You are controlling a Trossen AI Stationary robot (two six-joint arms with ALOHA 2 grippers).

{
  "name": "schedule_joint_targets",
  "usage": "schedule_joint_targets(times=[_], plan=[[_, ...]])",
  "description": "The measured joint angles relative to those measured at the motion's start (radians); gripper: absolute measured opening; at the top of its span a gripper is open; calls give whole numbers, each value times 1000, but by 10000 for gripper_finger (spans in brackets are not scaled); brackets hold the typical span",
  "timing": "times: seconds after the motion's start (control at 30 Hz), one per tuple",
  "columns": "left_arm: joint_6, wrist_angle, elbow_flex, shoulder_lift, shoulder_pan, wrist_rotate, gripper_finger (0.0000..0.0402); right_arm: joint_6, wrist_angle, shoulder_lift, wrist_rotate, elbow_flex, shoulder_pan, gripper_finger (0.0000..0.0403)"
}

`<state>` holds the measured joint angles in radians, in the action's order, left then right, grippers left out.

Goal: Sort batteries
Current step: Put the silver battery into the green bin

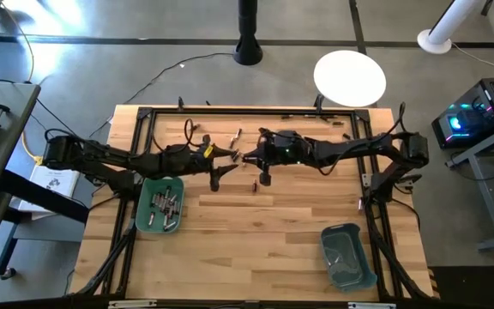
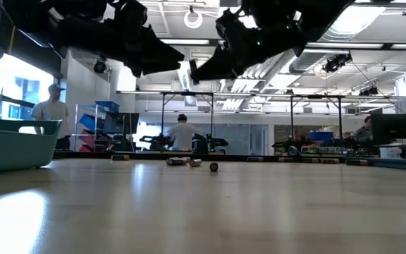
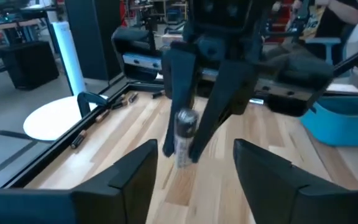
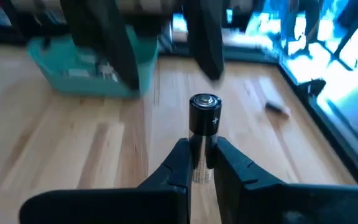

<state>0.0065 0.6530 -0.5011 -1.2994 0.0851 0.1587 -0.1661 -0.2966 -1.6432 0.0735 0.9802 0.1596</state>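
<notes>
— Right gripper [image 4: 199, 163]?
— Up over the middle of the tabletop [image 1: 264, 240], pinched tight on one battery [image 4: 204, 118], dark with a silver cap, standing up between the fingers.
— Left gripper [image 3: 194, 167]?
— Right in front of it, half open, holding nothing. Facing the battery, not touching.
— Other batteries?
— A pile in the left teal bin [image 1: 149, 225]. A few loose batteries [image 2: 189, 162] lying near the far edge.
— Other bin [image 1: 350, 256]?
— Near the front right corner. Can't tell what's inside.
</notes>
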Motion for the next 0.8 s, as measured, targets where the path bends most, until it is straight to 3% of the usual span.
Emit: schedule_joint_targets(times=[0.13,0.37,0.63,0.8], plan=[[-13,89,0,-49,2,0,215,0,-41,0,34,0,-3,22],[-15,271,0,-134,0,-3,194,0,-60,0,52,0,-3,22],[-37,283,-40,-186,8,-41,155,-18,-61,0,56,0,-3,22],[-23,269,-71,-210,9,-72,110,-18,-51,0,59,-2,-4,22]])
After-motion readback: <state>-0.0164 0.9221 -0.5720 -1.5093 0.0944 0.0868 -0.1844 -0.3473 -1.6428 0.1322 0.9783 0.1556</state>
